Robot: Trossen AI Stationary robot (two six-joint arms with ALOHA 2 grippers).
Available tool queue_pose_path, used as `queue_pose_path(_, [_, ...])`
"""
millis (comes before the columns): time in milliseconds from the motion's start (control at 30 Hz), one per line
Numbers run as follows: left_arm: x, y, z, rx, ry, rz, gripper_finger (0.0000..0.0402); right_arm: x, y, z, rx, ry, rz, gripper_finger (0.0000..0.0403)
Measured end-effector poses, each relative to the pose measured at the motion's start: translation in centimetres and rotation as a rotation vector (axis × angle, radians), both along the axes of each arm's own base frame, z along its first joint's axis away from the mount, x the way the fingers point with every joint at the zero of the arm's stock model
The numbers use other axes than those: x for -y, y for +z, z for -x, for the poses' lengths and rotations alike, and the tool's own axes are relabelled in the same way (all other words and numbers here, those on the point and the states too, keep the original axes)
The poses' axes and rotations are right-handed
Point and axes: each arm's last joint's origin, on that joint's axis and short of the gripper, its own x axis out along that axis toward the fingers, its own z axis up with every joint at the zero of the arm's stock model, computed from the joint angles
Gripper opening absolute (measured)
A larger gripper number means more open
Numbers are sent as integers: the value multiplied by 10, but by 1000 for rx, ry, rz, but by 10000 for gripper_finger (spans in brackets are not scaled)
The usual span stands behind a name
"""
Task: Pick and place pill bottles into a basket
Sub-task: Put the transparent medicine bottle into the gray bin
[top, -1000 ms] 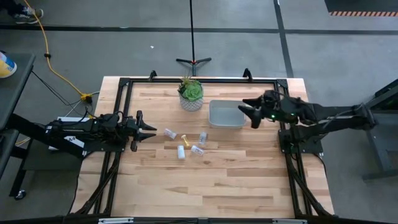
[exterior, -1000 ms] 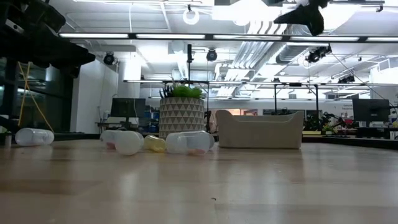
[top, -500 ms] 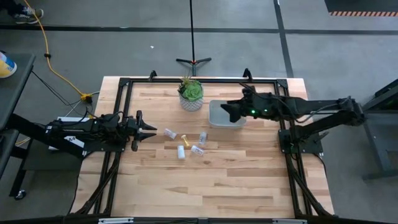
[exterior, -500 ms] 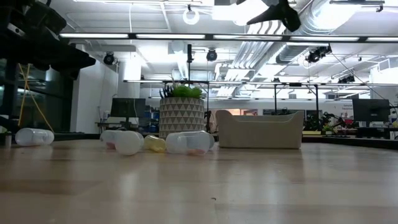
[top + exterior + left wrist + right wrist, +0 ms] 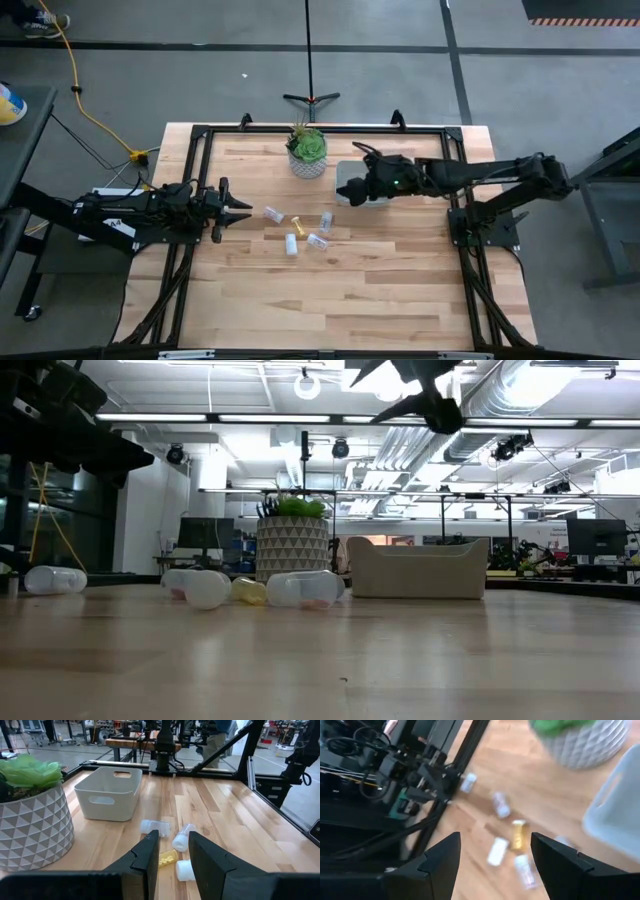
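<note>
High view shows you the right gripper (image 5: 349,187) hanging above the basket (image 5: 372,196), its fingers spread apart and holding nothing. Just past those fingertips, toward the table's middle, lie the pill bottles (image 5: 297,230), a loose cluster on the wooden table (image 5: 330,290), all outside the basket. You can pick out five: a whitish one (image 5: 272,214) nearest the left arm, a yellowish one (image 5: 296,221), one (image 5: 326,221) closest to the basket, and two more (image 5: 291,244) (image 5: 318,241) a little farther from it.

Your left gripper (image 5: 236,209) waits at the table's left edge, its fingers parted with a narrow gap and empty, pointing toward the cluster. Through its wrist camera you see the yellowish bottle (image 5: 167,857) right between and just beyond the two fingers (image 5: 148,854), with whitish bottles (image 5: 154,827) (image 5: 183,838) (image 5: 184,870) near it and the basket (image 5: 109,793) farther ahead. A potted plant (image 5: 31,817) stands beside that basket.

From the right wrist you see the bottles (image 5: 518,834) scattered beyond its wide-set fingers (image 5: 440,862), and the basket's rim (image 5: 615,808) off to one side.

Low view shows the basket (image 5: 417,567) sitting upright, apart from the bottles (image 5: 302,589).
</note>
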Motion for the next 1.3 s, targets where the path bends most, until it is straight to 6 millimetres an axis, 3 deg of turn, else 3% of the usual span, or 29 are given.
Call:
queue_pose_path(300, [0, 0, 0, 0, 0, 0, 143, -23, -23, -29, 36, -86, -97, 225])
queue_pose_path(733, [0, 0, 0, 0, -1, -9, 143, -34, -93, -62, -144, -222, -109, 224])
queue_pose_path(900, [0, 0, 0, 0, -1, -9, 143, -39, -115, -70, -197, -225, -165, 224])
queue_pose_path(1300, [0, 0, 0, -1, -1, -4, 143, -40, -142, -77, -257, -272, -124, 224])
